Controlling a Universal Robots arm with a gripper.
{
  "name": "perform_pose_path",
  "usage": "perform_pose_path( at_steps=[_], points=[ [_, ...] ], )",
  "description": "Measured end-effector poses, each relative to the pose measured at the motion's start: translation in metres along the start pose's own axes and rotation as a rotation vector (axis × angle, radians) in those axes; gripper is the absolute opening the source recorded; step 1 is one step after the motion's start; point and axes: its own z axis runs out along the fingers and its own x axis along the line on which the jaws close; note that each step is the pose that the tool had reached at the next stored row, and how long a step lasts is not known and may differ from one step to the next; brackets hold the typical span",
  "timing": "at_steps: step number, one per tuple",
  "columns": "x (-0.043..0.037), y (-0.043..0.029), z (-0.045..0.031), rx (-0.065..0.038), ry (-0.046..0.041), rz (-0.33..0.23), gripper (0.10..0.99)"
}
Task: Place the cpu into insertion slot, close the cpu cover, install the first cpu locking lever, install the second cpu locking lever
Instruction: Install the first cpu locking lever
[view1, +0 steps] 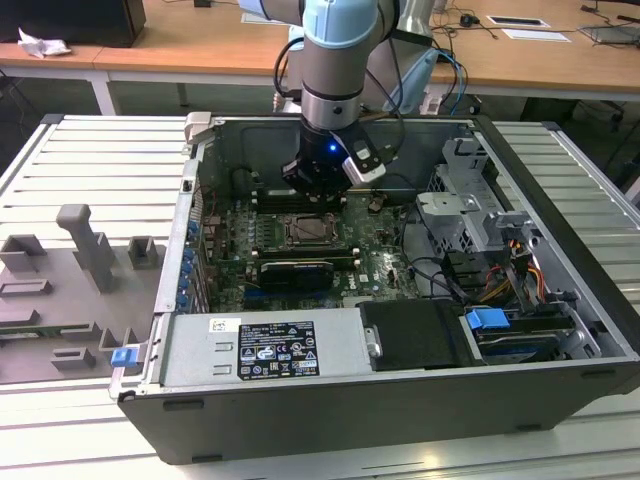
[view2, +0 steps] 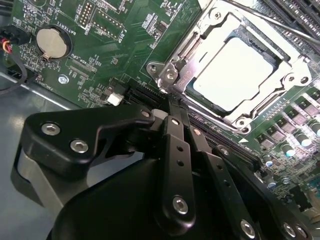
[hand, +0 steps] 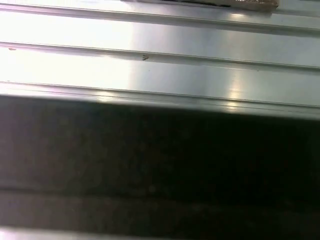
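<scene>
In the second wrist view, the gripper (view2: 172, 102), fingers pressed together and holding nothing, is hovering beside the cpu cover (view2: 227, 107) lying closed over the cpu (view2: 232, 72) at upper right.

cpu cover (view2: 260, 60) partly cut off

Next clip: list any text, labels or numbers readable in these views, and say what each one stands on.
Sticker on the power supply box, exterior view: dense print and symbols, too small to read.
Circuit board, second wrist view: white lettering near the coin battery, too blurred to quote.
No text here can be quoted with confidence.
</scene>
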Motion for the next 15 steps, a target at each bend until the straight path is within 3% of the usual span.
perform_pose_path(
  at_steps=[2, 5, 15],
  points=[
    [-0.0002, 0.0004, -0.0024, -0.002, -0.0008, 0.0, 0.106],
    [-0.0003, 0.0014, -0.0164, -0.001, -0.0002, 0.0, 0.106],
    [0.0003, -0.0072, -0.0172, -0.001, -0.0002, 0.0, 0.106]
  ],
)
